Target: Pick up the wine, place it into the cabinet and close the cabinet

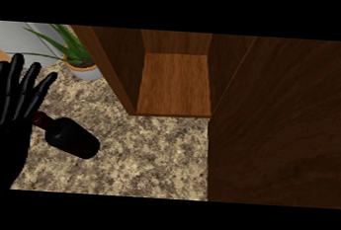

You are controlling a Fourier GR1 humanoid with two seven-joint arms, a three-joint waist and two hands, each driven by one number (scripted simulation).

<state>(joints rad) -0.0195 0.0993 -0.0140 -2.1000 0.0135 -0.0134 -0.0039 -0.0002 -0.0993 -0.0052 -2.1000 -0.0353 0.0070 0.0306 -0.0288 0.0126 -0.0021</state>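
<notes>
Wine bottle [71, 137] beside base of left hand's [9, 112] fingers

**Dark bottle, speckled counter, brown wood**

My left hand [9, 109] is glossy black. The wine bottle [71, 136] beside it looks near-black, with a dark red neck. The counter [149, 155] is speckled beige and brown, like granite. The cabinet [175, 82] is warm reddish-brown wood inside, and its door [286, 124] is darker brown with faint grain. The plant [72, 44] has green leaves in a grey-blue pot with an orange rim.
</notes>
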